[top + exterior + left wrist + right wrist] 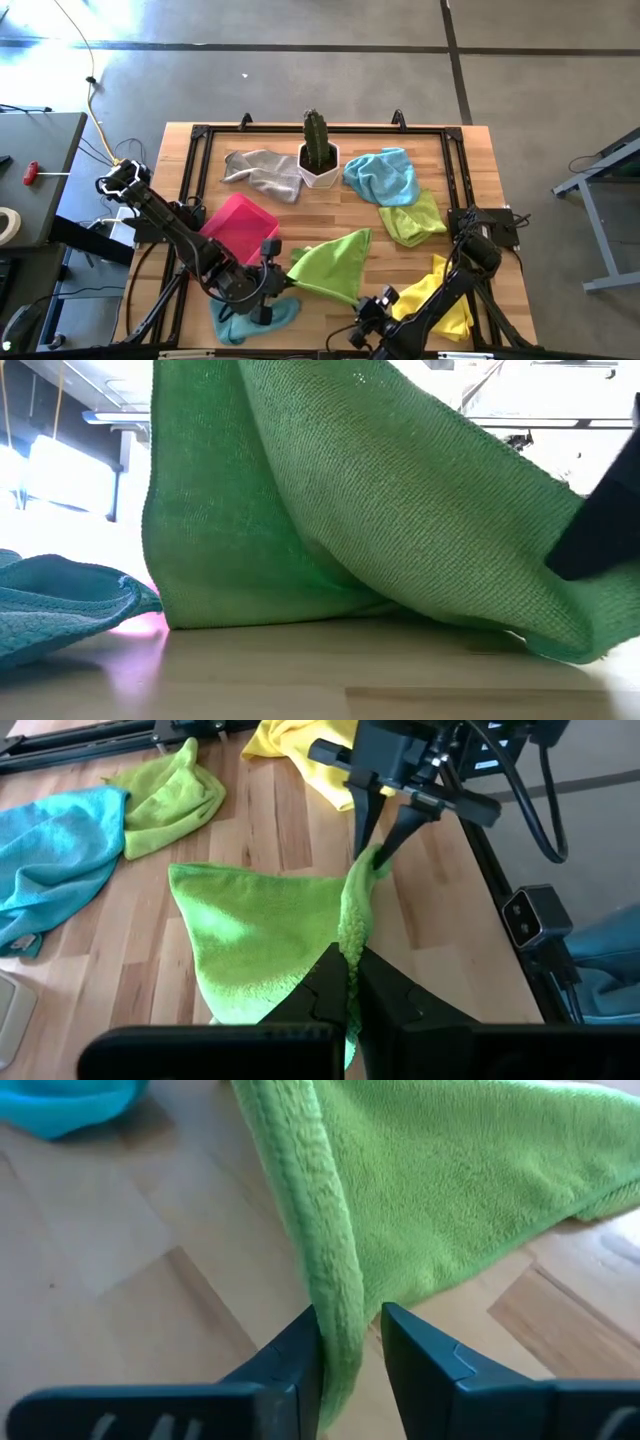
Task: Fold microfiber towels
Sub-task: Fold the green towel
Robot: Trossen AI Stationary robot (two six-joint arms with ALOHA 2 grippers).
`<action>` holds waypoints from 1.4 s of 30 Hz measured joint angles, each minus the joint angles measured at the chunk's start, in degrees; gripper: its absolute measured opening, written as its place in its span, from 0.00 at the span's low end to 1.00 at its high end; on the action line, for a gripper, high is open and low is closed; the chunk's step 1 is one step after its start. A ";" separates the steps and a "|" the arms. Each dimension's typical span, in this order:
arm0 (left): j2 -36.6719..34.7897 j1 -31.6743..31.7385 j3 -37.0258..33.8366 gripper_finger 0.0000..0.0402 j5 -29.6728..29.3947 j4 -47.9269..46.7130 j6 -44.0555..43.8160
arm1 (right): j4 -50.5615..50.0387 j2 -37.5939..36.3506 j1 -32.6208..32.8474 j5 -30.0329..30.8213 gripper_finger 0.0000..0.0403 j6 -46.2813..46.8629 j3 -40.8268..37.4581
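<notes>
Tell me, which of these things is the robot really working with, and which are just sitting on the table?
Part of the job:
- lime green towel, pinched by left gripper, with right gripper closing on it
- grey towel
- light blue towel
- yellow-green towel
- yellow towel
- teal towel

Just lying about:
- potted cactus
- pink tray
- red-handled tool
</notes>
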 joint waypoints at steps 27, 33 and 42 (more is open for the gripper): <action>-9.58 3.88 -0.07 0.00 -5.21 -0.09 13.50 | -34.58 -7.71 -4.39 -1.05 0.00 -34.22 22.60; -14.42 6.49 -0.02 0.00 -5.63 -0.74 16.79 | -35.17 -18.16 -9.15 2.77 0.00 -40.74 18.98; -18.30 13.81 0.04 0.00 -10.01 -0.25 25.02 | -34.98 -33.86 -18.13 4.58 0.00 -43.52 9.75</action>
